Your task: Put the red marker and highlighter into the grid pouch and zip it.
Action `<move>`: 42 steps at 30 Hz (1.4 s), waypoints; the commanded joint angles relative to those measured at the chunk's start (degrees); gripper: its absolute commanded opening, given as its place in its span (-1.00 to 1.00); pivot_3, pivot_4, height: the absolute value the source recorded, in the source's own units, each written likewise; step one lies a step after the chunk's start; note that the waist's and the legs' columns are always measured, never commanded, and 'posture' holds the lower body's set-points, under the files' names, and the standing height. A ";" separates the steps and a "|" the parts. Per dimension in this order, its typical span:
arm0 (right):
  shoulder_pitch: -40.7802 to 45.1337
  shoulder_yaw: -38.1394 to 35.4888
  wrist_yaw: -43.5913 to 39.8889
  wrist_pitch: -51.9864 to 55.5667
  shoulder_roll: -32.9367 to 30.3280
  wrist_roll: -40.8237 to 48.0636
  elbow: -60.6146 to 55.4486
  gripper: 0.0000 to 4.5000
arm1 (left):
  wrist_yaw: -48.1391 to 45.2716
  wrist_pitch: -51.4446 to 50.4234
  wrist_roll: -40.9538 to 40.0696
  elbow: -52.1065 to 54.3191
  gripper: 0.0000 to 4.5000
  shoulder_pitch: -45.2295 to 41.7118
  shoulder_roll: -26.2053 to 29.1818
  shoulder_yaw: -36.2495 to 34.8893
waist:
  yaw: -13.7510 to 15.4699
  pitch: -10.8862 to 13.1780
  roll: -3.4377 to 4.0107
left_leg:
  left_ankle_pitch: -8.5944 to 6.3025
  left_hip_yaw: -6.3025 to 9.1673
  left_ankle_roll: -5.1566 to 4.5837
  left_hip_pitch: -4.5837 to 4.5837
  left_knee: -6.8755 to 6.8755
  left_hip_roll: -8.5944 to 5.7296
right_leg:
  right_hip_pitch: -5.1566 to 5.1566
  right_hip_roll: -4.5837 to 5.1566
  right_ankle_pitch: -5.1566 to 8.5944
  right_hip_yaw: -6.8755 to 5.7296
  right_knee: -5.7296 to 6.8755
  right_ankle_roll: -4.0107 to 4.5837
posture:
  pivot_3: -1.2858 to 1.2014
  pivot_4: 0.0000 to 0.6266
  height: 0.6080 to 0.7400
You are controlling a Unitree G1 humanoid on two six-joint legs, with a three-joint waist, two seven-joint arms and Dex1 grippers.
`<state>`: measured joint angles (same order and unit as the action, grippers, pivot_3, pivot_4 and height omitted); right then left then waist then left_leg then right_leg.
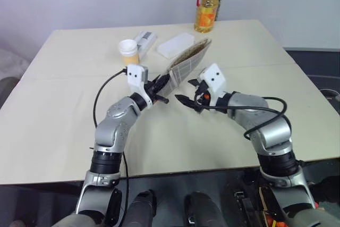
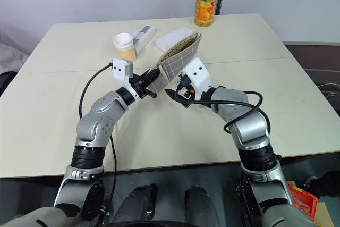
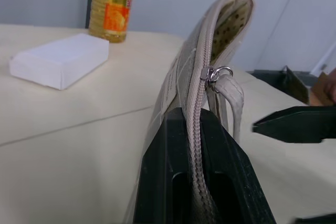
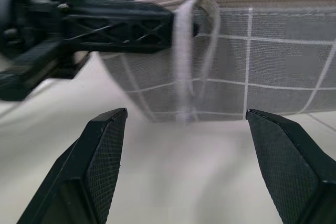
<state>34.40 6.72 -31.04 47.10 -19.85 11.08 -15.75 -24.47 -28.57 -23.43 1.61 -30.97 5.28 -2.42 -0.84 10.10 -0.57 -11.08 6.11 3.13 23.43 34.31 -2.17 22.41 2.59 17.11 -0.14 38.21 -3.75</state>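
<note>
- The left gripper point(image 3: 202, 182), two flat black plastic fingers, is clenched on the zipper edge of the flat grey fabric grid pouch point(image 2: 178, 59), holding it lifted above the table with its far end tilted upward
- The pouch's beige zipper teeth run between the clamped fingers in the left wrist view; a metal zipper slider point(image 3: 211, 73) with a pale fabric pull loop point(image 4: 191, 56) hangs partway along the edge, and beyond it the mouth gapes, showing a dotted cream lining point(image 3: 231, 24)
- The right gripper point(image 4: 186, 156) stands released, its textured wedge-shaped fingertips point(image 4: 102, 156) spread wide just beside the pouch's white-lined side, below the pull loop, touching nothing
- Farther back on the matte beige table point(image 1: 64, 110) lie a white rectangular plastic box point(image 1: 176, 44), a small white paper cup point(image 1: 128, 49) and a slim white oblong case point(image 1: 144, 40)
- A clear plastic bottle of yellow oil point(image 1: 207, 3) stands upright at the far edge
</note>
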 commanded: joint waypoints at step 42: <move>3.05 -10.20 8.82 -6.97 -8.31 -1.84 11.24 -0.75 | -11.56 21.01 12.15 0.97 -0.84 13.66 21.20 3.42 | -0.18 -0.01 0.04 | -0.01 -0.13 -0.02 -0.02 -0.13 0.03 | 0.04 0.06 0.00 0.13 -0.03 0.02 | 0.03 -0.52 1.00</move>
<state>38.01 -0.91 -20.23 39.20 -25.83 8.12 -1.46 -36.11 -7.33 -11.81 2.74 -18.94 24.76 3.79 -1.02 10.09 -0.53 -11.09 5.99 3.11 23.42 34.18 -2.14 22.45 2.66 17.11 -0.02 38.17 -3.74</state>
